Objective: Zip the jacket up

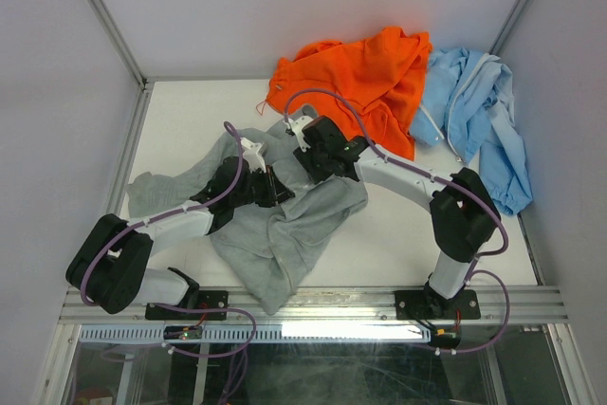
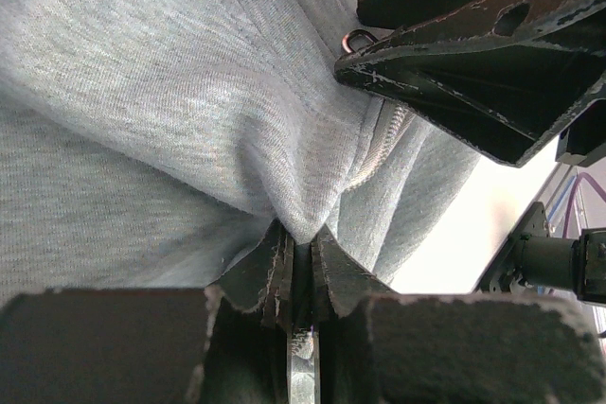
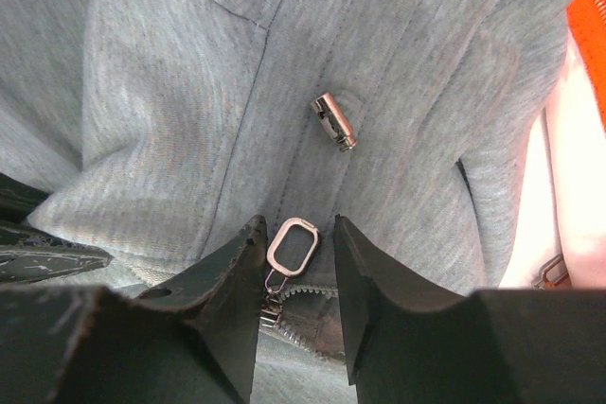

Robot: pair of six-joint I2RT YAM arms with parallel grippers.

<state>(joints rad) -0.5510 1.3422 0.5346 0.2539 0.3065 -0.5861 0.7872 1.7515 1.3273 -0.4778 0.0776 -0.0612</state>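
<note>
The light grey fleece jacket (image 1: 285, 220) lies crumpled on the table between the two arms. My left gripper (image 1: 275, 187) is shut on a fold of its fabric (image 2: 303, 205) beside the pale zipper teeth (image 2: 379, 144). My right gripper (image 1: 305, 147) is open, its fingers on either side of the metal ring zipper pull (image 3: 294, 245) without closing on it; the slider and parted teeth (image 3: 303, 305) lie just below. A metal cord end (image 3: 334, 120) rests on the fabric further off. The right gripper's fingers (image 2: 473, 73) show in the left wrist view.
A bright orange garment (image 1: 365, 78) and a light blue jacket (image 1: 479, 120) lie at the back right of the white table (image 1: 180, 130). Grey walls enclose both sides. A metal rail (image 1: 313, 303) runs along the near edge.
</note>
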